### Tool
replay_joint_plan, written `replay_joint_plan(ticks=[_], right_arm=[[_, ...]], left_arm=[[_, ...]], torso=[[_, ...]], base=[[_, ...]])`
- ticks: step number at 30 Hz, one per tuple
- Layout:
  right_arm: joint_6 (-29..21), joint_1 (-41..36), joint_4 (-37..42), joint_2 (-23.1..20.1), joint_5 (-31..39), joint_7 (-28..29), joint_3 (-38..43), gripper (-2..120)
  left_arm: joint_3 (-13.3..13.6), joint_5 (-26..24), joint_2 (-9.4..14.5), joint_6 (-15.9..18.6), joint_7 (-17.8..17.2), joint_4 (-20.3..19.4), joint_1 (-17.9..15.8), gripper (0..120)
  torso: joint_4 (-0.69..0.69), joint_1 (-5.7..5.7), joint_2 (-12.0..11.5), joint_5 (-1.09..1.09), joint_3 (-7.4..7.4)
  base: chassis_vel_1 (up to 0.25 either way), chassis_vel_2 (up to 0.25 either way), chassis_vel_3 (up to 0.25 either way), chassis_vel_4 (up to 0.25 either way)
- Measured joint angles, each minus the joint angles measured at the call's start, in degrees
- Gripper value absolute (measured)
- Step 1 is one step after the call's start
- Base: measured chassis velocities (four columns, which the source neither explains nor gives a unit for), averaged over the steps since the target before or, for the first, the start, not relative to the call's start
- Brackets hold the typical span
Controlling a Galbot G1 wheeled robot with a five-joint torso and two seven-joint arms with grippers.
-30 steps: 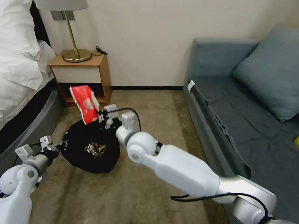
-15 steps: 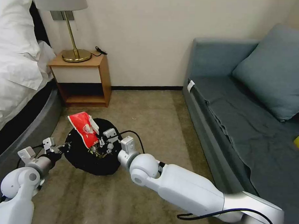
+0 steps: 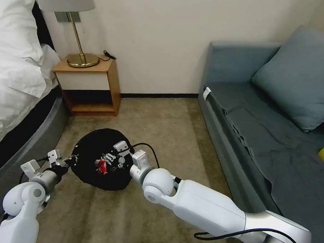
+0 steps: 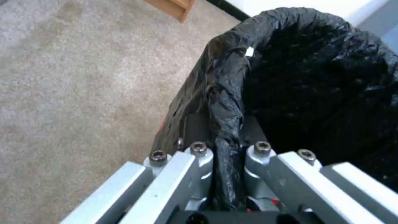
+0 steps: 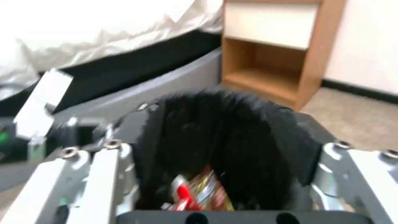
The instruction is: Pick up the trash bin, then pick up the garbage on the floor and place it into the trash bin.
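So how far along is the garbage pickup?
Done: the trash bin is held, its bag-lined rim clamped in the left gripper. In hand: the right gripper sits over the bin's mouth, fingers open, with the red-and-white packet lying inside among other wrappers. Left: withdrawing that arm; whether more garbage remains on the carpet I cannot tell.

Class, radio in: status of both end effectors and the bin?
Left end effector clamped on trash bin rim. Right end effector open over bin; red packet inside. Nothing in the way.
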Motion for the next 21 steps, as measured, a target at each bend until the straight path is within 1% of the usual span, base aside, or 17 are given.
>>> replay_joint_plan(ticks=[1,2,3,5,6,8,9,10,13,14,15,17,19,21], right_arm=[[0.0,0.0,0.0,0.0,0.0,0.0,0.0,65],[0.07,-0.12,0.81,-0.86,-0.64,0.06,1.23,71],[0.18,-0.3,1.5,-1.75,-1.08,0.06,2.28,75],[0.19,-0.35,1.59,-1.89,-1.13,0.07,2.47,75],[0.22,-0.85,2.7,-3.35,-1.83,0.43,4.22,85],[0.3,-1.79,3.81,-5.23,-4.43,1.22,6.45,93],[0.3,-1.79,3.81,-5.23,-4.43,1.22,6.45,93],[0.16,-2.53,4.4,-6.19,-6.49,1.97,7.93,97],[-1.67,-6.1,6.9,-9.91,-13.21,3.7,13.99,99],[-2.12,-7.03,7.68,-10.97,-14.01,4.28,15.3,100],[-2.12,-7.03,7.68,-10.97,-14.01,4.28,15.3,100],[-2.63,-9.98,9.89,-13.53,-15.75,5.97,18.87,100],[-2.65,-10.95,10.47,-14.03,-16.29,6.14,19.99,100],[-2.78,-13.47,11.66,-14.53,-17.69,6.43,22.63,100]], left_arm=[[0.0,0.0,0.0,0.0,0.0,0.0,0.0,4],[0.01,-0.06,-0.01,0.21,-0.32,-0.04,0.1,4],[0.06,-0.24,-0.01,0.44,-0.64,-0.04,0.13,4],[0.07,-0.29,-0.01,0.49,-0.71,-0.04,0.14,4],[0.19,-0.98,0.06,1.08,-1.4,0.04,0.15,4],[0.4,-1.73,0.15,1.56,-1.95,0.49,0.11,4],[0.4,-1.73,0.15,1.56,-1.95,0.49,0.11,4],[0.52,-1.85,0.16,1.68,-2.14,0.82,0.08,4],[0.84,-2.08,0.16,1.85,-2.32,1.77,0.11,4],[0.89,-2.13,0.14,1.86,-2.32,2.0,0.12,4],[0.89,-2.13,0.14,1.86,-2.32,2.0,0.12,4],[0.89,-2.26,0.02,1.87,-2.35,2.5,0.42,4],[0.85,-2.26,-0.02,1.88,-2.4,2.63,0.52,4],[0.85,-2.22,-0.08,1.88,-2.47,2.82,0.55,4]], torso=[[0.0,0.0,0.0,0.0,0.0],[0.0,0.0,0.0,0.0,0.0],[0.0,0.0,0.0,0.0,0.0],[0.0,0.0,0.0,0.0,0.0],[0.0,0.0,0.0,0.0,0.0],[0.0,0.0,0.0,0.01,0.0],[0.0,0.0,0.0,0.01,0.0],[0.0,0.0,0.0,0.01,0.0],[-0.01,0.0,0.0,0.02,0.0],[-0.01,0.0,0.0,0.01,0.0],[-0.01,0.0,0.0,0.01,0.0],[-0.03,0.0,0.0,0.01,0.0],[-0.02,0.0,0.0,0.01,0.0],[0.01,0.0,0.0,0.01,0.0]], base=[[0.0,0.0,0.0,0.0],[0.0,0.0,0.0,0.0],[0.0,0.0,0.0,0.0],[0.0,0.0,0.0,0.0],[0.0,0.0,0.0,0.0],[0.0,0.0,0.0,0.0],[0.0,0.0,0.0,0.0],[0.0,0.0,0.0,0.0],[0.0,0.0,0.0,0.0],[0.0,0.0,0.0,0.0],[0.0,0.0,0.0,0.0],[0.0,0.0,0.0,0.0],[0.0,0.0,0.0,0.0],[0.0,0.0,0.0,0.0]])
